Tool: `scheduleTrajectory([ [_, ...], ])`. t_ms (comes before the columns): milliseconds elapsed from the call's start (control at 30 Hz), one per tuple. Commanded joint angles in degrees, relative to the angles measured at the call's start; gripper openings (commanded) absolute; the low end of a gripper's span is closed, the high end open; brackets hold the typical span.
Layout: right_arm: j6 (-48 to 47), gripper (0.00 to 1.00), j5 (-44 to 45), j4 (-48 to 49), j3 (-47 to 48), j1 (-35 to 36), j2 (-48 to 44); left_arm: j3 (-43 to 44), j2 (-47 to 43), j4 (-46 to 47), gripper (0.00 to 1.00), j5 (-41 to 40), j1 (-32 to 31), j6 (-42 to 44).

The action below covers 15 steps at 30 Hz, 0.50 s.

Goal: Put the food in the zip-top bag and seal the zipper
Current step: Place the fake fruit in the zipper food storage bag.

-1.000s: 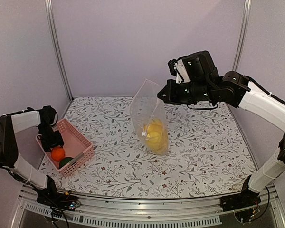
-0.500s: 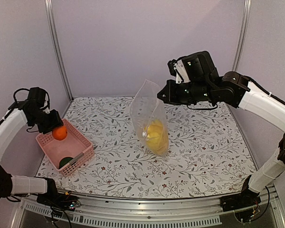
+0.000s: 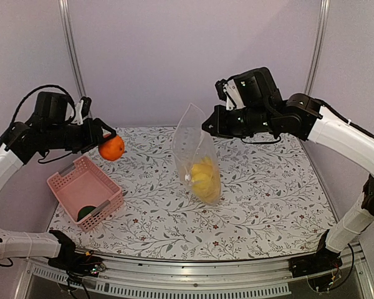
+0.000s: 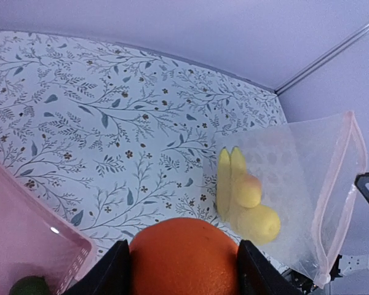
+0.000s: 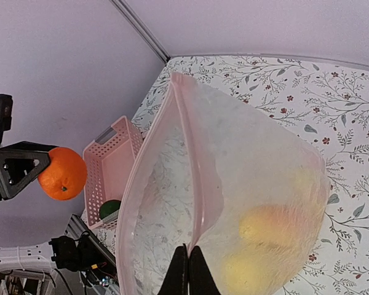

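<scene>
Currently the step in hand looks like carrying fruit to the bag. The left gripper (image 3: pixel 103 141) pinches the orange (image 3: pixel 112 147) in the air, above the pink basket (image 3: pixel 68 184) at the table's (image 3: pixel 268 205) nine o'clock side. The right gripper (image 5: pixel 188 261), fingers pressed together, nips the mouth edge of the zip-top bag (image 3: pixel 196 156) and holds it upright near the table's centre, with the zipper (image 5: pixel 149 161) unsealed.

Next, I judge, the orange must travel toward three o'clock and drop through that narrow mouth.

Count: one orange, one dark green piece (image 3: pixel 86 212) in the basket's six o'clock corner, one bag, one basket. Inside the bag are seemingly three yellow pieces (image 4: pixel 249 206), bananas among them; the exact number is unclear.
</scene>
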Motion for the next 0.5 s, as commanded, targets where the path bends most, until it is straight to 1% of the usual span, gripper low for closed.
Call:
scheduleTrajectory([
  [0, 0.6, 0.0, -0.6, 0.7, 2.1, 0.5, 1.5, 4.8, 2.9, 8.7, 0.57, 1.6, -10.3, -3.7],
  [133, 0.6, 0.0, -0.5, 0.1, 3.5, 1.1, 2.4, 11.7, 8.8, 12.6, 0.57, -0.1, -19.1, -2.6],
  [233, 0.4, 0.0, -0.1, -0.6, 4.3, 1.5, 2.9, 16.5, 13.6, 14.5, 0.57, -0.1, -23.4, -0.5],
  [333, 0.4, 0.0, 0.5, -1.2, 4.3, 1.6, 2.8, 19.7, 17.8, 15.3, 0.57, -0.4, -25.7, 1.5],
  [467, 0.4, 0.0, 1.3, -1.7, 4.3, 1.8, 2.2, 21.7, 22.2, 16.4, 0.57, 0.6, -27.3, 2.7],
])
